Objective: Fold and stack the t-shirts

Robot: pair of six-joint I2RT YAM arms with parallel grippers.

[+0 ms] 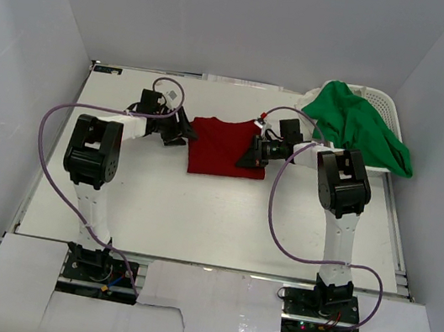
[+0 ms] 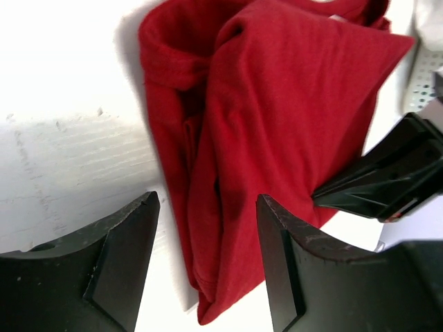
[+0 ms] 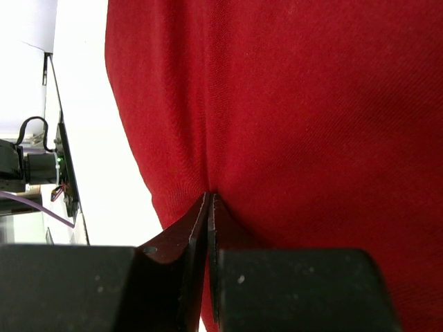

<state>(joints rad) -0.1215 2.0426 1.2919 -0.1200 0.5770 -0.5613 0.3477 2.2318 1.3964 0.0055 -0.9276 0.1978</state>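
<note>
Right wrist view: right pincer (image 3: 210, 204) clamped on red t-shirt (image 3: 311, 104), left pincer (image 2: 208, 200) wide

Nearest: both my bases sit at the near edge of the table (image 1: 196, 221). Purple cables (image 1: 280, 227) loop up along each arm. Both arms reach forward and lean in toward each other.

Mid-range, top view: the red t-shirt lies flat in the far half of the table, about centred left to right. It's a rough rectangle, folded over on itself. Left pincer is at its left edge, right pincer at its right edge.

Left wrist view: my left jaws stand well apart. The shirt's bunched left edge runs down between them, closer to the finger on the left of that view. Can't tell if either finger touches cloth. A smoother top layer is folded over the thicker rolls along that edge. The black tip of my right pincer shows across the shirt, at its opposite edge.

Right wrist view: fingers pressed tight together with no gap at the tips. They're pinching a ridge of red cloth, and a crease runs up from the pinch. Red fills most of the view, with a strip of white table on the left.

Farthest: a white slotted basket (image 1: 384, 98) sits in the far right corner. The green t-shirt (image 1: 357, 125) is heaped in it, unfolded, spilling over the near rim toward the table's right side. It's apart from the red one, with my right arm between them.
</note>
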